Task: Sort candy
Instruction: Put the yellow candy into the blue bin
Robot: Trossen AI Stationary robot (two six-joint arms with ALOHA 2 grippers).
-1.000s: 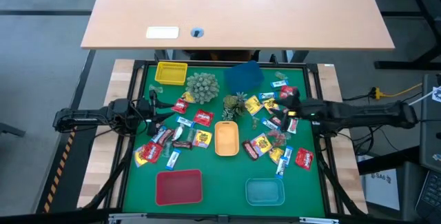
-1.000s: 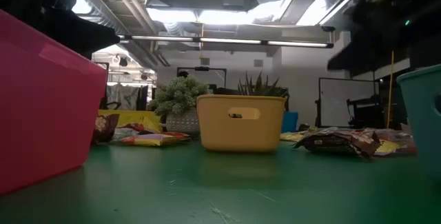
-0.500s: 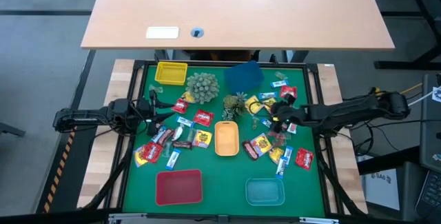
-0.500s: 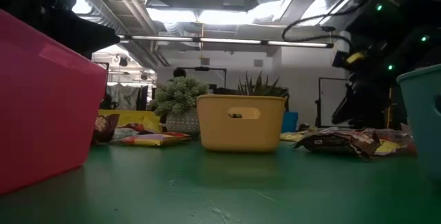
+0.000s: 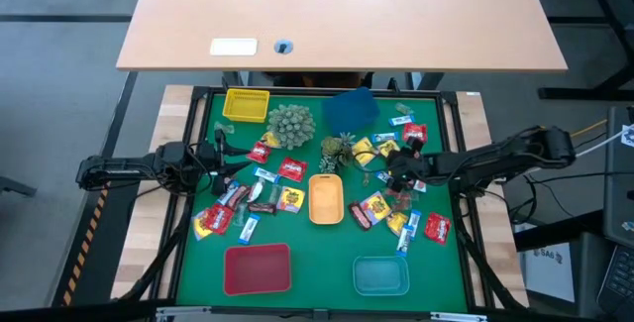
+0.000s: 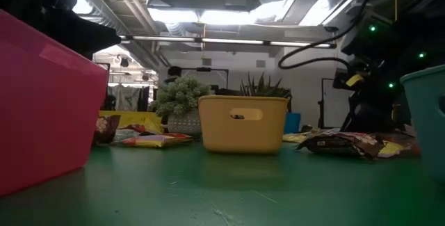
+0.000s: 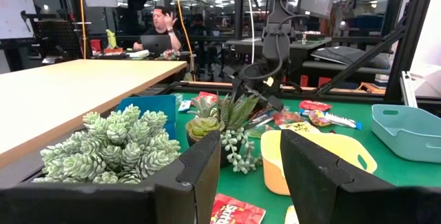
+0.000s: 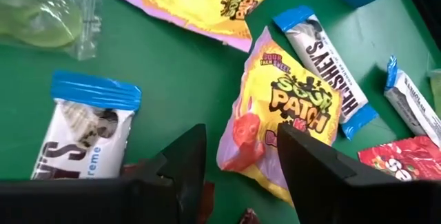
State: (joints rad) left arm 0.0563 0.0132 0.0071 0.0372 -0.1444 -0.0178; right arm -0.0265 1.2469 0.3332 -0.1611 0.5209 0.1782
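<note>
- Right claw (image 5: 396, 171) low over the R-side candy cluster on the green bench (image 5: 307, 282), wrist tipped down at the mat. Fingers spread, nothing between them.
- Right wrist view: yellow Sour Patch bag (image 8: 282, 124) lies directly ahead of the claw (image 8: 241, 156), its near end sitting in the gap between the 2 fingers. Bag's long axis runs slantwise away from the claw, not square across the gap.
- Just beside that bag: blue-white Hershey's bar (image 8: 327, 65) on 1 side, touching or nearly so; a 2nd blue-white bar (image 8: 86, 124) on the other side, apart from it, close to 1 finger.
- Pale green wrapper (image 8: 48, 21) and a larger yellow-pink bag (image 8: 200, 3) farther out, clear of the claw.
- Judgement: coming move turns on that bag-to-gap line-up. A short drop should take the bag's near end; a small wrist turn may square the fingers to it. Risk: pinching the neighbouring Hershey's bar too.
- Left claw (image 5: 220, 156) hangs at the L edge of the bench near the L candy group (image 5: 248, 198); in left wrist view fingers (image 7: 313, 176) stand apart, empty.
- Right arm clearly nearer the Sour Patch bag; left arm well apart from it, across the orange tray (image 5: 326, 201).
- Rest of candy scattered both sides of the orange tray; red tray (image 5: 257, 268) and teal tray (image 5: 381, 274) look empty, so sorting seems at an early stage.
</note>
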